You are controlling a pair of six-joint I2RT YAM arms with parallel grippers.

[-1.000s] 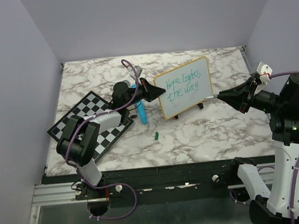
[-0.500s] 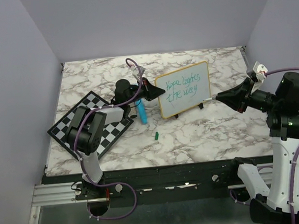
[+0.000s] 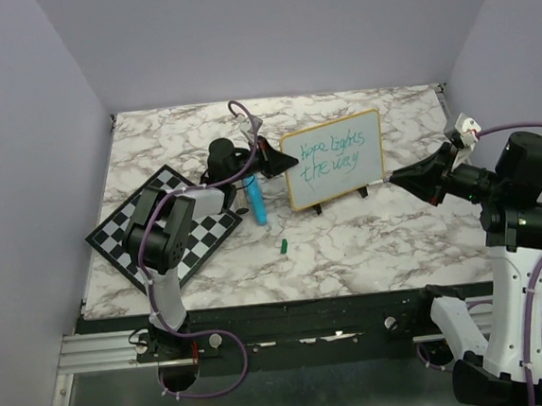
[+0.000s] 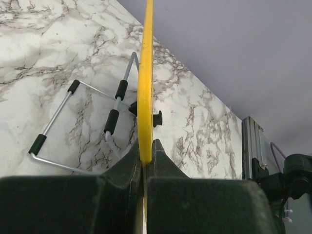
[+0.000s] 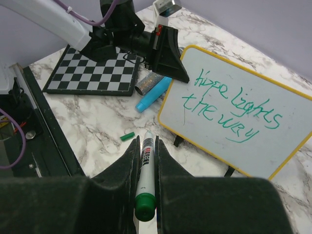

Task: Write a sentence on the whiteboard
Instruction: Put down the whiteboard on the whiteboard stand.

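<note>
Marble table [image 3: 398, 239]: chessboard [image 3: 108, 238] left, blue tube [image 3: 256, 204], green cap [image 3: 283, 246], whiteboard [image 3: 335, 157] upright.

A robotics lab, by every sign: a closed-off test cell rather than a lived-in room. A marble-patterned table [image 3: 369, 242] sits boxed in on three sides by plain lavender walls [image 3: 266, 32]. Along its near edge runs a slotted aluminium rail [image 3: 94, 350], the sort of framing used for rigs. Two robot arms are bolted there side by side, the left arm [image 3: 160, 241] and the right arm [image 3: 519, 267] (white and black housings). Purple cables [image 3: 530, 128] trail from them in loose loops. The few props on the marble, a chessboard [image 3: 122, 237] and a small whiteboard [image 3: 335, 157], lie within the arms' reach.
</note>
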